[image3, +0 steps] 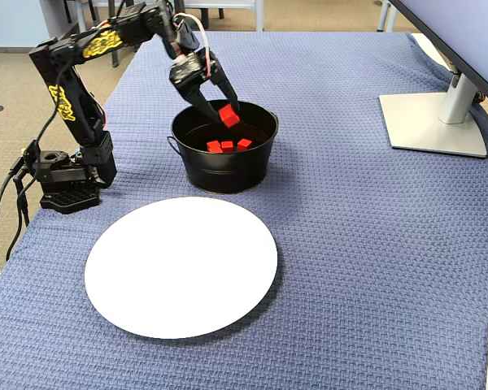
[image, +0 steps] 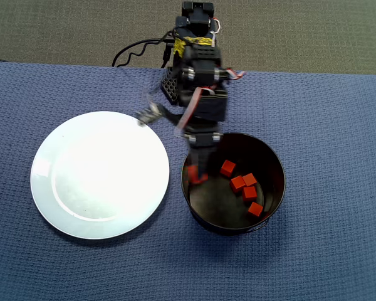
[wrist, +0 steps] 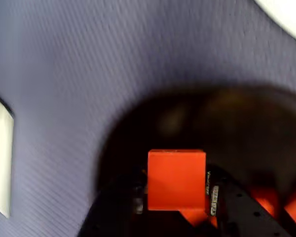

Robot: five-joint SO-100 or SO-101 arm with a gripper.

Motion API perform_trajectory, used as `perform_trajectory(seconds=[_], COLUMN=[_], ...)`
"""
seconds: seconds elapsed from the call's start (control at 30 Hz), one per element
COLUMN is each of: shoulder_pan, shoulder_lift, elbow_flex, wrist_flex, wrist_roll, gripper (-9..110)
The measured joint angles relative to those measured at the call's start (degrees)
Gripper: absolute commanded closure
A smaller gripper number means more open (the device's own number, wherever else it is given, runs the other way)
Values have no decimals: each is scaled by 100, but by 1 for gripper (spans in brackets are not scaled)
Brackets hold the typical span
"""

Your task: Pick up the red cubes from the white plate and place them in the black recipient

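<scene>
My gripper (image3: pixel 228 119) is shut on one red cube (image3: pixel 228 114), holding it just above the inner left side of the black recipient (image3: pixel 224 172). In the wrist view the held cube (wrist: pixel 176 173) sits between the dark fingers, with the pot's shiny inside (wrist: pixel 237 123) behind it. From overhead the gripper (image: pixel 197 177) hangs over the pot's left rim (image: pixel 185 182), and several red cubes (image: pixel 244 185) lie on the pot's floor to the right. The white plate (image: pixel 100 182) lies bare to the left of the pot; in the fixed view the plate (image3: pixel 181 266) is in front of it.
The arm's base (image3: pixel 65 183) and its cables stand at the blue cloth's left edge in the fixed view. A monitor stand (image3: pixel 433 122) occupies the far right. A white flat object (wrist: pixel 0 158) shows at the wrist view's left edge.
</scene>
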Motion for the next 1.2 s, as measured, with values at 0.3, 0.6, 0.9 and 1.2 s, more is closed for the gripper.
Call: perform_trajectory(seconds=[0.3, 0.6, 0.9, 1.2], shoulder_pan=[413, 2399, 2303, 1986], shoulder_lift=[439, 1942, 3401, 4729], elbow_flex=[650, 2689, 4913, 6574], wrist_flex=[-264, -905, -1151, -1274], wrist_roll=[-246, -255, -220, 202], gripper=[81, 91, 96, 100])
